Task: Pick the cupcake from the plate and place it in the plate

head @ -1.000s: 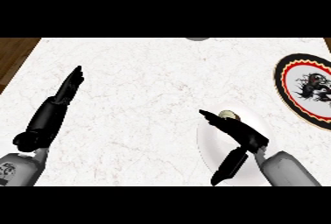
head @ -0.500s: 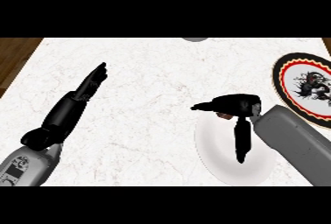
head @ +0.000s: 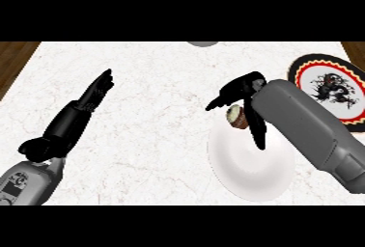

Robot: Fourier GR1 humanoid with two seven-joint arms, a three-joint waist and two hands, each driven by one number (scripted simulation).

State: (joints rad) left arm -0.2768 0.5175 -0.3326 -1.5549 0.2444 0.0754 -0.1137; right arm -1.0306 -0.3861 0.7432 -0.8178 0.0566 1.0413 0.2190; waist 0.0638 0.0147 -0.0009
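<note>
On the left, the left robot hand (head: 95,94) rests above the marble desk (head: 149,77) with fingers straight, holding nothing. Further right, the cupcake (head: 237,117) sits at the upper edge of the white plate (head: 249,169), with the right robot hand (head: 242,91) open beside it, not yet grasping it. The patterned plate (head: 329,91) lies at the far right. The risk, I judge: if too little of the cupcake is enclosed, it could tip or slip out during the lift.
</note>
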